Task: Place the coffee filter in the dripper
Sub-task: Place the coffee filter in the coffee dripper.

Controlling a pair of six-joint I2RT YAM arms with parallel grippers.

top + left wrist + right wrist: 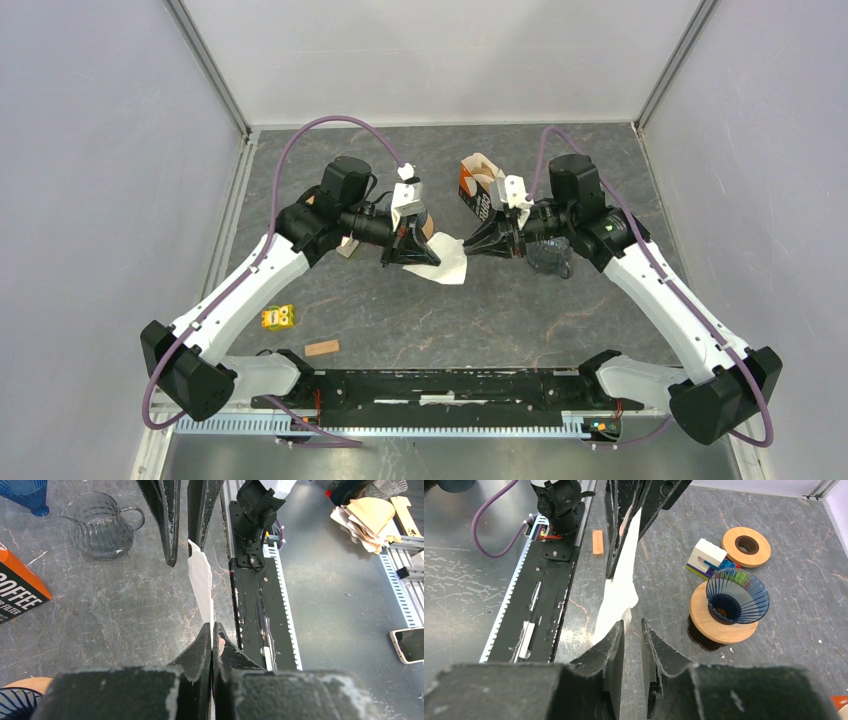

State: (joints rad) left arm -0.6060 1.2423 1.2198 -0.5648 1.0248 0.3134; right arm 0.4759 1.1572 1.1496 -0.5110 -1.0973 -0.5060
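Left gripper is pinched right down on one edge of the coffee filter, holding the white sheet up off the table at mid-table, and here's the right gripper facing it nose to nose. Its jaws stand a little apart, and from the left wrist the filter's far tip pokes in between those fingers; nothing shows them pressing on the paper. From the right wrist the sheet hangs slanted, its lower edge bunched at the mouth of the jaws. The dripper, blue and ribbed, sits upright on its round wooden base with its mouth open to the top; it is off to the side of the filter, not touching it, with a strip of bare stone between. Beyond it lie a wooden ring and a white-and-purple block, close together. The orange filter box stands just behind the right gripper, and the glass pitcher tucks under the right arm. The near side is roomy: a yellow toy and a small wooden block lie well to the left, short of the black rail.
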